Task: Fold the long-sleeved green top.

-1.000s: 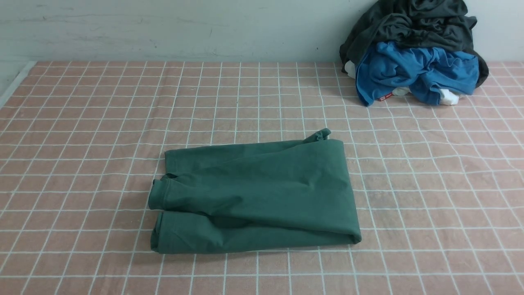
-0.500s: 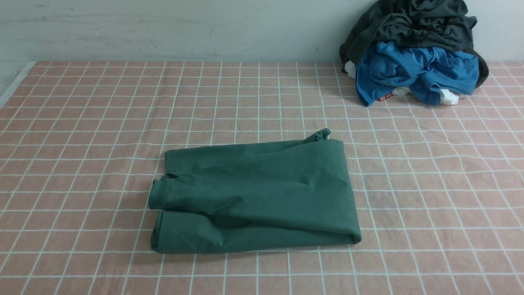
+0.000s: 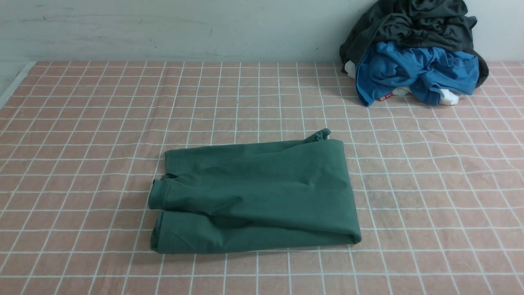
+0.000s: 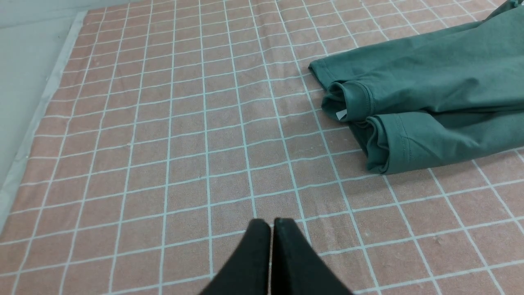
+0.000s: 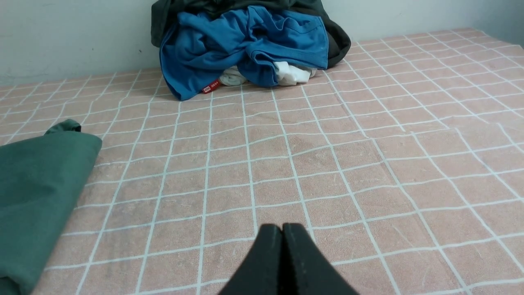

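The green long-sleeved top (image 3: 258, 196) lies folded into a rough rectangle in the middle of the pink checked cloth, its ribbed hem layers facing left and a small tip of fabric sticking out at the far right corner. The left wrist view shows its stacked hem ends (image 4: 421, 106) with a small white label. In the right wrist view its folded edge (image 5: 37, 192) lies at one side. My left gripper (image 4: 271, 223) is shut and holds nothing, over bare cloth apart from the top. My right gripper (image 5: 282, 227) is shut and holds nothing too. Neither arm shows in the front view.
A heap of clothes sits against the back wall at the far right: a dark charcoal garment (image 3: 413, 24) over a bright blue one (image 3: 413, 71), with white fabric (image 3: 448, 97) beneath. The checked cloth's left edge (image 3: 16, 82) meets a pale surface.
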Controlling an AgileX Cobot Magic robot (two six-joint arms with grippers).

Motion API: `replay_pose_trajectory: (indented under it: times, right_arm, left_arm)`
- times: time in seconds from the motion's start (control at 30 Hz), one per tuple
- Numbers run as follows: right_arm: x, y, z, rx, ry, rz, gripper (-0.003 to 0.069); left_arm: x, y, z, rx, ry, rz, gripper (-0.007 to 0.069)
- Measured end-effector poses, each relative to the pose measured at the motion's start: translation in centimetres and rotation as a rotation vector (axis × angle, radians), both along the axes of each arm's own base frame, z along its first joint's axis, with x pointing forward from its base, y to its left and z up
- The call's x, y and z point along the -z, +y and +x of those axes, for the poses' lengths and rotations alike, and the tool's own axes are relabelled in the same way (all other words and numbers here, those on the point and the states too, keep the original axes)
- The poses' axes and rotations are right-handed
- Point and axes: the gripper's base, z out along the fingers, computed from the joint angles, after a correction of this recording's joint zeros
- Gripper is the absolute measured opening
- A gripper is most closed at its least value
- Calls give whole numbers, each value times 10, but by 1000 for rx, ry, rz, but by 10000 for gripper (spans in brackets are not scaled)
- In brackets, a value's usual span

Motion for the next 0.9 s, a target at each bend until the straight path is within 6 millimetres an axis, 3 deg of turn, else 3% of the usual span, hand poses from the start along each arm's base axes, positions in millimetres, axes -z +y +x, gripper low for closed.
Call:
replay_pose_trajectory:
  times: [0.47,0.7,0.8,0.9]
  right_arm:
    - [0,0,0,0,2,0,-14]
    - [0,0,0,0,2,0,-14]
    - [0,0,0,0,2,0,-14]
    - [0,0,0,0,2,0,-14]
  left_arm:
    - [0,-4,0,42,-5,9,-3]
    - [5,-17,20,10,-215,-21,-3]
    - [24,-22,36,-24,-323,-32,-3]
    - [50,-23,47,-78,-325,-74,-3]
